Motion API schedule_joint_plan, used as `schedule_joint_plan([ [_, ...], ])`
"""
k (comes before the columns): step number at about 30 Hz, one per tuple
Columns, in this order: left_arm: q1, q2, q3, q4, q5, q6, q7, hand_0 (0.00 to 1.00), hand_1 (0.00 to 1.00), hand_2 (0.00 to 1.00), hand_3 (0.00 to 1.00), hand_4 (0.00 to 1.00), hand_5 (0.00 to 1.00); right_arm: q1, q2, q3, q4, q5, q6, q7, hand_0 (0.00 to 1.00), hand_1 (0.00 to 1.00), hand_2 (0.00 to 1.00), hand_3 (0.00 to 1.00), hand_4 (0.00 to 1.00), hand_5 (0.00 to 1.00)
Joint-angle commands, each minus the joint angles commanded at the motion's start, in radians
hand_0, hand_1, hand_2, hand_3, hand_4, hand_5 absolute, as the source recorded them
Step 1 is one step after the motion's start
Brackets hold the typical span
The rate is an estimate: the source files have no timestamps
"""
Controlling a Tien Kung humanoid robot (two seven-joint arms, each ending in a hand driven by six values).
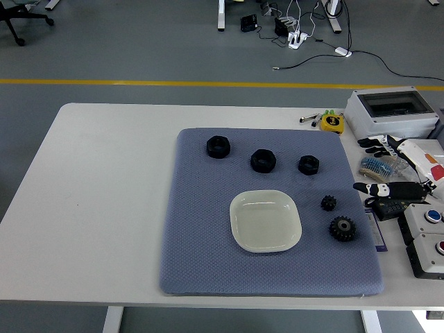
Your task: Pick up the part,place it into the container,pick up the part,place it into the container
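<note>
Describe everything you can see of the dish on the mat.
The dish is a shallow, rounded-square plate, pale cream and glossy, perhaps plastic or ceramic. It looks empty and lies flat, right way up, on the blue-grey mat, slightly nearer the front edge than the mat's centre. Nothing but the mat touches it. Three black nuts lie beyond it and two black gears lie to its right, all apart from it.

5 black parts [263,160] surround white container [266,220].
</note>
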Motion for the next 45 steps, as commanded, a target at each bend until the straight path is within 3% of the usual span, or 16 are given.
schedule_joint_plan([
  [10,-0.005,0.000,0.010,0.000,-0.018,0.002,-0.005,0.705,0.646,0.712,0.616,0.712,0.682,0.034,-0.046,-0.101,0.001,-0.380,0.035,-0.004,0.574,0.611,0.664,0.658,0.998,0.237],
  [12,-0.006,-0.001,0.013,0.000,-0.023,0.002,-0.006,0.705,0.645,0.713,0.617,0.712,0.682,0.046,-0.057,-0.132,-0.001,-0.410,0.043,-0.007,0.594,0.631,0.685,0.701,0.998,0.246],
  [30,-0.010,-0.001,0.020,-0.001,-0.033,0.004,-0.009,0.705,0.642,0.712,0.617,0.713,0.683,0.142,-0.069,-0.280,-0.048,-0.391,0.075,-0.020,0.595,0.639,0.692,0.723,0.998,0.256],
  [45,-0.011,0.000,0.018,-0.001,-0.031,0.004,-0.008,0.704,0.638,0.710,0.617,0.714,0.685,0.177,-0.056,-0.343,-0.114,-0.371,0.085,-0.035,0.594,0.639,0.692,0.710,0.998,0.254],
])
